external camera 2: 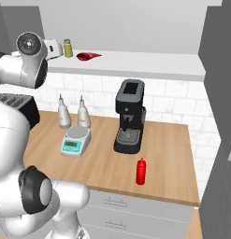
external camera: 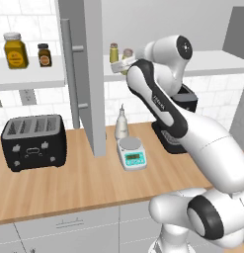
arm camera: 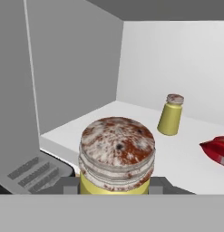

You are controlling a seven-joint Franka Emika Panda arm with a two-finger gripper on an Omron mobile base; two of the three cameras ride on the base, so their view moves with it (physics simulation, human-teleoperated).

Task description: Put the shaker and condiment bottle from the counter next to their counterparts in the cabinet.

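My gripper is shut on the shaker, an olive-yellow cylinder with a mottled cap, upright at the front edge of the cabinet's white shelf. From the left base the gripper reaches up past the open grey door with the shaker at its tip. Farther in on the shelf stands the counterpart shaker, also in the right base view, with a low dark-red item to its right. The red condiment bottle stands on the counter, near its front edge.
A black toaster, a small scale and a white pointed bottle sit on the counter below the cabinet. A black coffee machine stands behind the red bottle. Amber jars are on the open shelf at left.
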